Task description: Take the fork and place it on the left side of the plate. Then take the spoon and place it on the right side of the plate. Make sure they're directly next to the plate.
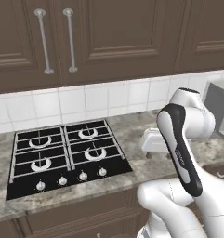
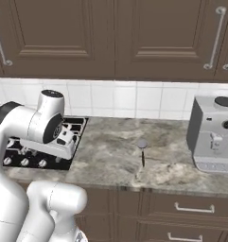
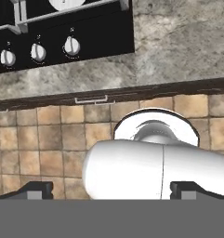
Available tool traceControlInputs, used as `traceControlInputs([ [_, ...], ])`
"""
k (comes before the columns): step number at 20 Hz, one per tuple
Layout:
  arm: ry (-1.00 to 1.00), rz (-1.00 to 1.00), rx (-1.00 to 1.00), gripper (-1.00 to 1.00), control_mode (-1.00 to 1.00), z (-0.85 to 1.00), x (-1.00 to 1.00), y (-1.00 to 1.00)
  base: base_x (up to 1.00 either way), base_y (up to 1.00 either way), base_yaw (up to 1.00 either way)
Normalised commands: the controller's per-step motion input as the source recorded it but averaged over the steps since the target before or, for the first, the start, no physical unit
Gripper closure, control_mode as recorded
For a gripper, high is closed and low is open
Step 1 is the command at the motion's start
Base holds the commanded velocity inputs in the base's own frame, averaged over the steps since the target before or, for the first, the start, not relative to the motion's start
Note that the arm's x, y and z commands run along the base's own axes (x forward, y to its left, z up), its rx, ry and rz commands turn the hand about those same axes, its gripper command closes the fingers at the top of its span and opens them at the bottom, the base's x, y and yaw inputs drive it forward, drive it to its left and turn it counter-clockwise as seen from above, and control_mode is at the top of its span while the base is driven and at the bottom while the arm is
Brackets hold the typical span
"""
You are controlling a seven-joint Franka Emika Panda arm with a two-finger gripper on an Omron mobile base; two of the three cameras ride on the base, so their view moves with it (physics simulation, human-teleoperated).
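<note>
A: The gripper (image 3: pixel 111 190) is spread wide with nothing in it, above the counter's (image 2: pixel 110 156) front edge by the stove (image 1: pixel 62 155).

B: And the spoon (image 2: pixel 142 150)?

A: Around the middle of the counter, well apart from the hand, with the coffee machine (image 2: pixel 214 134) further right. I can't make out the fork or plate.

B: Likely risk: the long swing might clip the spoon and push it off the edge.

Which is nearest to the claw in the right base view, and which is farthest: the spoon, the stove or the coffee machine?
From the claw, nearest first:
1. The stove, on the left; the claw hangs right over its right edge.
2. The spoon, lying mid-counter to the claw's right.
3. The coffee machine, at the far right end of the counter.
</note>
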Motion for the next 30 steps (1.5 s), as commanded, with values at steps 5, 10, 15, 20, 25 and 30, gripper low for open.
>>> traceControlInputs([
  [5, 0.00, 0.00, 0.00, -1.00, 1.00, 0.00, 0.00, 0.00, 0.13, -0.65, 0.18],
  [10, 0.00, 0.00, 0.00, -1.00, 1.00, 0.00, 0.00, 0.00, 0.05, -0.60, 0.10],
  [15, 0.00, 0.00, 0.00, -1.00, 1.00, 0.00, 0.00, 0.00, 0.44, -0.17, 0.01],
  [20, 0.00, 0.00, 0.00, -1.00, 1.00, 0.00, 0.00, 0.00, 0.09, 0.00, 0.02],
  [25, 0.00, 0.00, 0.00, -1.00, 1.00, 0.00, 0.00, 0.00, 0.00, 0.00, 0.00],
  [30, 0.00, 0.00, 0.00, -1.00, 1.00, 0.00, 0.00, 0.00, 0.00, 0.00, 0.00],
])
